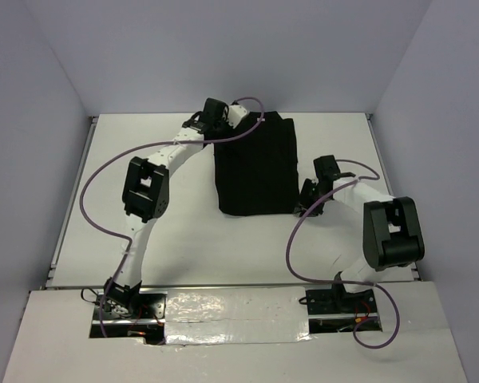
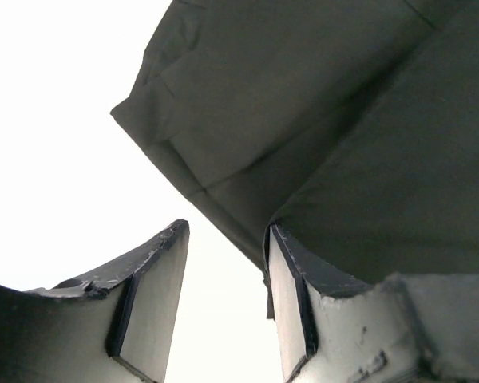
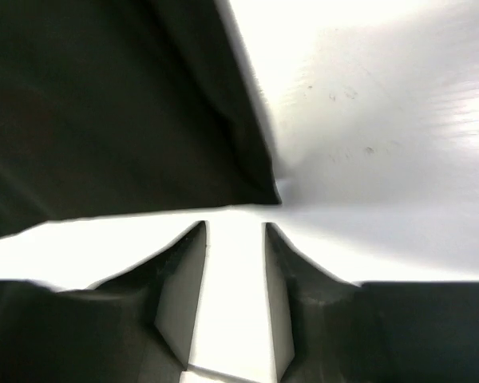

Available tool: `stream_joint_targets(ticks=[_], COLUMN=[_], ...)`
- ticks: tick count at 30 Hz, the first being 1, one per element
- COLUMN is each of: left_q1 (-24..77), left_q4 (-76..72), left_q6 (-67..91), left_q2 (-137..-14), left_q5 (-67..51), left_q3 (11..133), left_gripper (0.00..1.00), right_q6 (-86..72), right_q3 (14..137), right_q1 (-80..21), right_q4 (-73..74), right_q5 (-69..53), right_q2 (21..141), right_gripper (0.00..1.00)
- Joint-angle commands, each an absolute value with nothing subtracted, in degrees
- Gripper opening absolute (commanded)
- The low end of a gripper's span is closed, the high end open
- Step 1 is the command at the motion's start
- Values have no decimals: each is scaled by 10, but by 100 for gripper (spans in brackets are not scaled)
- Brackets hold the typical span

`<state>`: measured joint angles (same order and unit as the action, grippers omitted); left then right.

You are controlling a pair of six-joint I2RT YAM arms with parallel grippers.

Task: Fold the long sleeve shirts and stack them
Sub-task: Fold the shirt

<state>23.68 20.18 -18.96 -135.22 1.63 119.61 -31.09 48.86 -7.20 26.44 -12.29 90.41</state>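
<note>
Shirt (image 1: 255,167), black, lying on the table (image 1: 184,239) toward its far side and about midway across, gathered into a compact upright rectangle with no sleeve trailing beyond the outline. In the left wrist view several layers overlap at one corner, with crisp fold lines; this suggests that the folding is largely done, though whether a last fold or squaring-up is intended cannot be told. Only this one garment is in view, so no stack is yet formed beyond this single piece, and the stacking part of the task, judged from the scene, remains open. Left gripper (image 1: 217,126) sits at the far left corner of the shirt; its fingers (image 2: 156,295) stand apart with bare table showing in the gap, and the cloth edge runs just past the tip of the finger on the right of that view, touching or all but touching it; which cannot be told. Right gripper (image 1: 306,206) sits just beside the near right corner; its fingers (image 3: 180,295) are likewise apart and hold nothing, the corner of the cloth lying just ahead of the tips and slightly right of the gap, not between them. Both tools thus flank the shirt at diagonally opposite corners, neither clamped on it.
</note>
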Motion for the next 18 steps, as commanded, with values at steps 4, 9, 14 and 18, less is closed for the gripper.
stream_joint_targets(ticks=[4,9,14,18], left_q1=[258,291,294,323], left_q4=[262,362,392,438], left_q6=[-344,-376,-358,-467], left_q2=[-1189,-1186,-1166,-1101], left_q5=[-148,-148,-191,-215], left_q3=[1104,1120,1122,990], left_gripper=[59,66,68,66], right_q6=[-239,-243,-244,-244], right_q3=[565,548,540,534], right_q1=[-52,-40,-40,-40], right_q4=[360,338,306,287], right_q5=[-83,-124,-132,-146], right_q2=[823,849,894,919], right_gripper=[53,57,57,57])
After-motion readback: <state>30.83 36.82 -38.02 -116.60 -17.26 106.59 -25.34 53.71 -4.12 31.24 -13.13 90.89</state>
